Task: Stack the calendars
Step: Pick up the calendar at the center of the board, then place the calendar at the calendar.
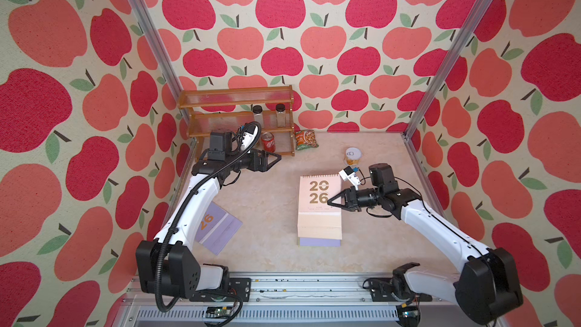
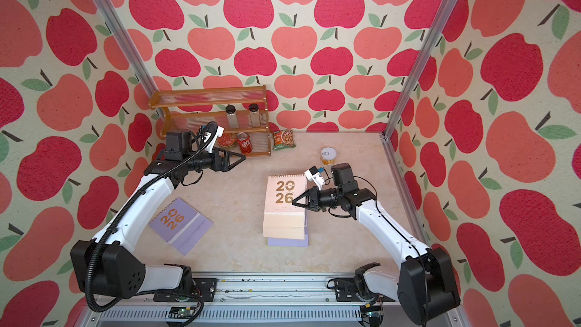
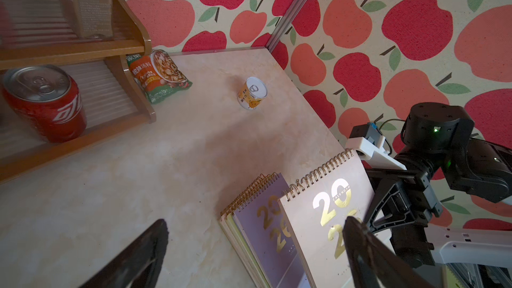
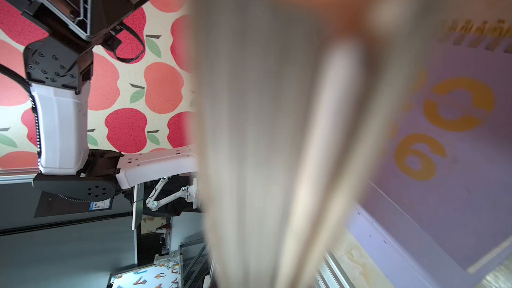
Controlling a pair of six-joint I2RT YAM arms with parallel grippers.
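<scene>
Calendars are rectangular, wire-bound, seemingly matte card.

Clamped in the right jaws, the pink calendar is filling the middle of the right wrist view as a blur, hiding those jaws' tips. Beneath the jaws it is covering the stack, letting only a lilac edge show in both top views; the count cannot be told. Back behind the left jaws, the left arm is covering part of the loose lilac calendar in a top view.
</scene>
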